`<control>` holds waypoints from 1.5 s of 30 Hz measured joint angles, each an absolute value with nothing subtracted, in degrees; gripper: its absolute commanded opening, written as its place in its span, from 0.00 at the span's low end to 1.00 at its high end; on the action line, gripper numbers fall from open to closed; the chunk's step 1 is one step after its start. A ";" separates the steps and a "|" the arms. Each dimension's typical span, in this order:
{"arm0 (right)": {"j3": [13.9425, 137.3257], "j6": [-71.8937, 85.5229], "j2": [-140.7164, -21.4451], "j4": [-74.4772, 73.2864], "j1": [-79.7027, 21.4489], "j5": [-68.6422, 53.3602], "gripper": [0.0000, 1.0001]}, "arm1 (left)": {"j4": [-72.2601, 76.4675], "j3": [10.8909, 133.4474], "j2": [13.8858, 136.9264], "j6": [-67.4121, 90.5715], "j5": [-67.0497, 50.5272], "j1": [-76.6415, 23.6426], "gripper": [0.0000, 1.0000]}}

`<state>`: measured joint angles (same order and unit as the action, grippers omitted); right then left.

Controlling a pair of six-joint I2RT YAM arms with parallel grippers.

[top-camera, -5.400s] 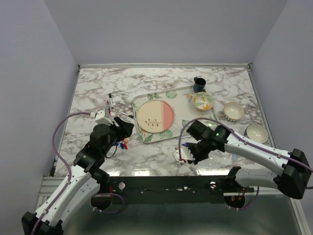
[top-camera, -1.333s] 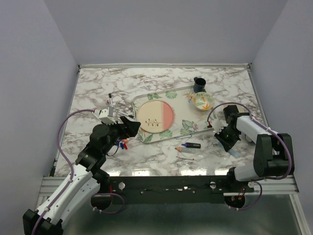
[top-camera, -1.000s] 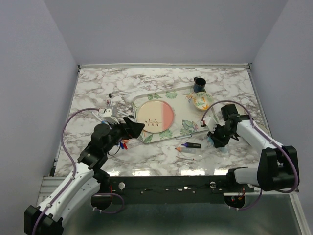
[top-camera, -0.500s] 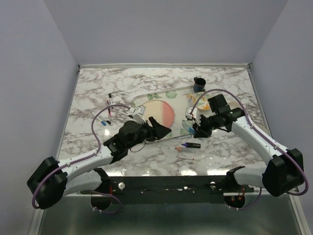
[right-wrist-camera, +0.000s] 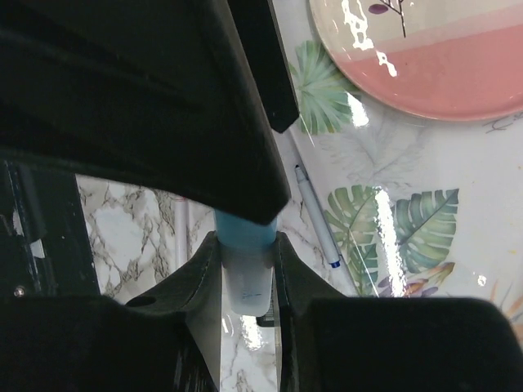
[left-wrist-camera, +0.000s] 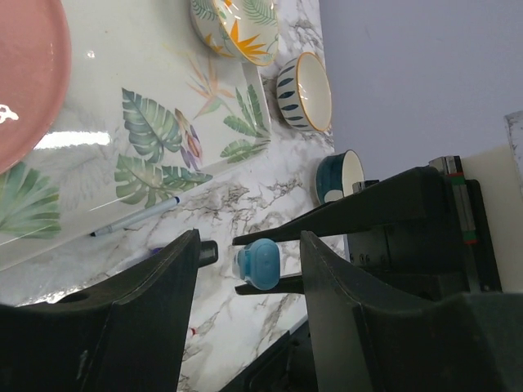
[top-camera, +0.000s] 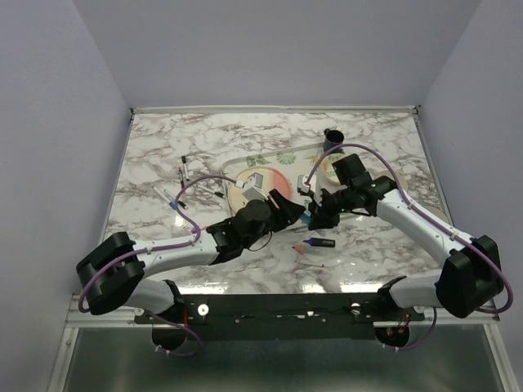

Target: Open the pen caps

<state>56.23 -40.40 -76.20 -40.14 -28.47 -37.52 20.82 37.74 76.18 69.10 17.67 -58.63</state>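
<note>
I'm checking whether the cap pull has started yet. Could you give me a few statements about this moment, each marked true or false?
1. The right gripper clamps a light-blue highlighter. True.
2. The left gripper is shut on the cap. False: it is open, with the cap in the gap and touching neither side.
3. A thin pen lies on the tray. True.
4. The purple highlighter sits on the plate. False: it lies on the table, off the tray's near edge.
</note>
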 measured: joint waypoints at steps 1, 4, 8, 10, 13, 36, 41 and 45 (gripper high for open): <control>56.23 -40.10 -76.31 -40.12 -28.47 -37.63 0.03 | 20.80 38.48 76.93 69.08 18.33 -59.11 0.56; 56.27 -39.40 -76.82 -40.10 -28.51 -38.02 0.03 | 20.60 39.79 78.46 69.01 19.16 -59.90 0.48; 56.31 -38.48 -77.12 -40.03 -28.53 -38.28 0.03 | 20.51 41.04 81.10 68.64 19.55 -60.34 0.41; 56.36 -38.28 -77.19 -39.99 -28.53 -38.30 0.03 | 20.40 41.65 82.37 68.53 19.73 -60.55 0.38; 56.42 -37.54 -77.28 -39.94 -28.53 -38.33 0.03 | 20.38 42.59 83.59 68.16 20.29 -61.17 0.31; 56.18 -37.74 -77.34 -38.92 -28.56 -45.67 0.75 | 28.91 35.94 71.50 63.02 21.41 -60.16 0.00; 56.18 -36.62 -77.34 -38.30 -28.56 -47.24 0.13 | 29.15 35.88 71.16 63.26 21.47 -60.12 0.00; 56.18 -36.27 -77.34 -37.98 -28.56 -47.46 0.01 | 28.38 35.88 71.16 64.51 22.50 -60.03 0.00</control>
<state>56.18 -36.27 -77.34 -37.98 -28.56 -47.46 28.38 35.88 71.16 64.51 22.50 -60.03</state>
